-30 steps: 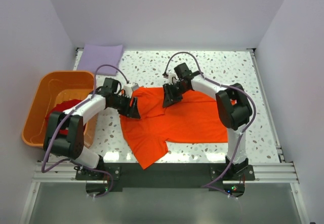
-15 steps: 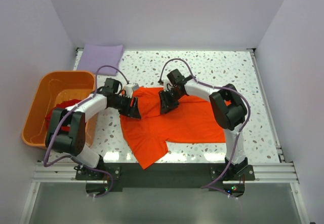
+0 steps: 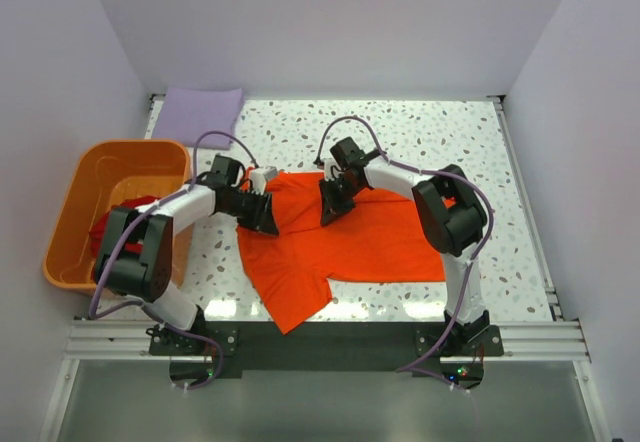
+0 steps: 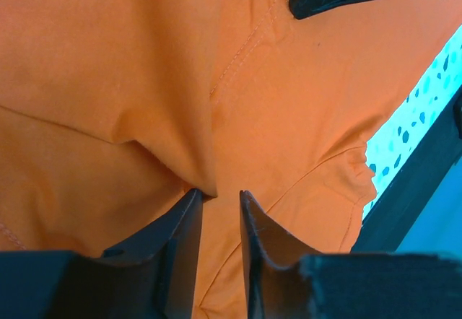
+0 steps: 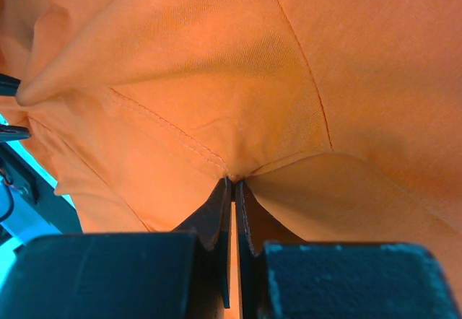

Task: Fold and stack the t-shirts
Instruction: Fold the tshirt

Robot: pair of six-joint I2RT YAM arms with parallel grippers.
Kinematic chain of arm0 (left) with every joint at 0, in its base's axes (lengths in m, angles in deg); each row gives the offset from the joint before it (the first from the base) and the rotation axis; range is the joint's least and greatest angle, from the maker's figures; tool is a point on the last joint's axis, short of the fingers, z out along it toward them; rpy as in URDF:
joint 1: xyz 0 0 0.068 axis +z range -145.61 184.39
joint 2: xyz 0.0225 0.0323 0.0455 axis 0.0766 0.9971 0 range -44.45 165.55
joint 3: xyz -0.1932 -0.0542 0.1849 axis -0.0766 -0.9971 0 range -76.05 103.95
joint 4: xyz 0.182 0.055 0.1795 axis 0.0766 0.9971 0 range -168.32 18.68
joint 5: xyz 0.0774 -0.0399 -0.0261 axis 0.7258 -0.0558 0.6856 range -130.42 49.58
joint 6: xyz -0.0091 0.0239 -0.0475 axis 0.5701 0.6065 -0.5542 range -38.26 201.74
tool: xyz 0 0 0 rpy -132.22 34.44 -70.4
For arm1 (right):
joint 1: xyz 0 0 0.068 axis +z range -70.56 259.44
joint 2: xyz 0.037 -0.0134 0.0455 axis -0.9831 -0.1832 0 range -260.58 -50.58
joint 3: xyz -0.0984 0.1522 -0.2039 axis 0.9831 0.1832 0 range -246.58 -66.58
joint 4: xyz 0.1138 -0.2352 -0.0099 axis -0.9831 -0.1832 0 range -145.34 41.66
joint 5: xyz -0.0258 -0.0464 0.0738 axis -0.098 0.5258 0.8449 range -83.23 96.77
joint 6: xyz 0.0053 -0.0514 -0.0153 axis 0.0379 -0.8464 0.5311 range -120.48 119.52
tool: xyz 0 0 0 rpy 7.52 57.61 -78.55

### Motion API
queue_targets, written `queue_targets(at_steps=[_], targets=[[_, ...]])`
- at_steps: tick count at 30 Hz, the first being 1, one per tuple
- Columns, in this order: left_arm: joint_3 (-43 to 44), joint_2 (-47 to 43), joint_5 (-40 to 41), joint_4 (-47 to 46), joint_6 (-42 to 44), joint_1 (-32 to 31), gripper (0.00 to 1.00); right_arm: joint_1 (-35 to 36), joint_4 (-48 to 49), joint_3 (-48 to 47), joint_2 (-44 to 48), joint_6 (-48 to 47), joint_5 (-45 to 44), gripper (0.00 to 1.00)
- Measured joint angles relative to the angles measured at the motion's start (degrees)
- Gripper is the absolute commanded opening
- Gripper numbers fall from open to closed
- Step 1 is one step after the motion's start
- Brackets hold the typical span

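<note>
Fold of orange t-shirt (image 3: 370,237) pinched tight in the right hand (image 5: 232,182); the left hand (image 4: 216,193), jaws narrowly apart, touches another ridge. Shirt lies spread on the counter (image 3: 450,132) beneath both.

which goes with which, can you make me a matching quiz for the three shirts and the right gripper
1. orange t-shirt
2. red t-shirt
3. lavender t-shirt
4. right gripper

a. lying in the tub
b. shut on a pinch of orange cloth
c. spread out mid-table
d. folded at the far left corner

Pairs: 1-c, 2-a, 3-d, 4-b
</note>
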Motion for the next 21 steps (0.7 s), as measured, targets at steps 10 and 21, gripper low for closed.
queue_targets(at_steps=[10, 21], targets=[[0.0, 1.1, 0.2, 0.0, -0.2, -0.8, 0.13, 0.0, 0.0, -0.1, 0.0, -0.6, 0.1, 0.0], [-1.8, -0.5, 2.0, -0.3, -1.5, -0.8, 0.0, -0.1, 0.0, -0.1, 0.0, -0.9, 0.1, 0.0]])
